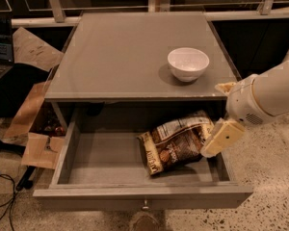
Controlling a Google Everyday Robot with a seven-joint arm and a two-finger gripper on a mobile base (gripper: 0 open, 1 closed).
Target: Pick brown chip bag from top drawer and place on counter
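— While the chip bag [176, 141] lies flat in the right half of the open drawer [106, 165], how should the gripper [216, 118] go in?

— It hangs at the drawer's right side with its fingers [221, 137] spread wide. The lower one is over the bag's right end, and whether it touches I cannot tell. The upper one is up by the table [120, 57] edge. I'd shift it over the bag's middle, then lower it straight.

— Why the middle?

— A crinkly bag pinched at one end will likely fold or slip. The drawer's right wall and the table's front edge are also close, so keep clear of both.

— And the bowl [188, 64]?

— It stands on the table's right half. The bare left half looks the safer place to set the bag down.
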